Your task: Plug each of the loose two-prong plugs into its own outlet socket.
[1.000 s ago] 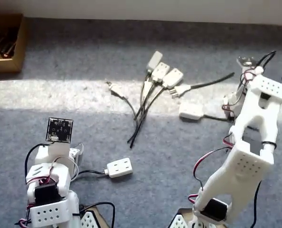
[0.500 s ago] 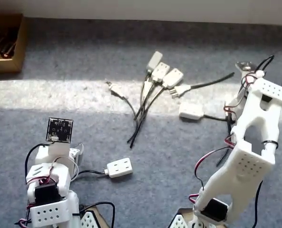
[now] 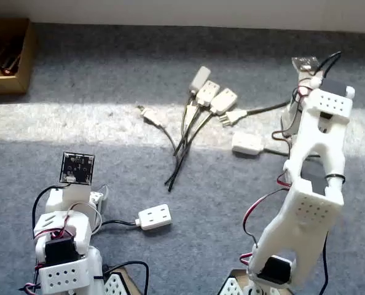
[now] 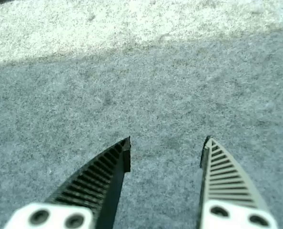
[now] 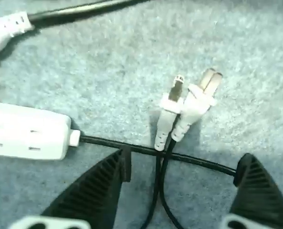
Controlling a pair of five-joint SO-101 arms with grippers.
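Observation:
In the right wrist view, my right gripper point(image 5: 183, 160) hangs open over the grey carpet. Two white two-prong plugs point(image 5: 167, 119) point(image 5: 197, 101) lie side by side just ahead of its fingertips. Their black cords run back between the fingers. A black cord crosses under them to a white outlet socket block point(image 5: 27, 131), which is also seen in the high view point(image 3: 248, 144). In the high view, three more socket blocks point(image 3: 208, 91) sit together at the back centre, with loose plugs point(image 3: 147, 114) point(image 3: 230, 118) beside them. Another socket block point(image 3: 155, 216) lies near the left arm point(image 3: 66, 233). My left gripper point(image 4: 167, 143) is open over bare carpet.
A wooden box point(image 3: 7, 55) stands at the back left corner. Black cords point(image 3: 179, 157) fan out from the middle of the carpet. The right arm point(image 3: 321, 123) stretches along the right side and covers the carpet beneath it.
The right arm has swung farther toward the back of the table and a little leftward. The left arm has stayed still.

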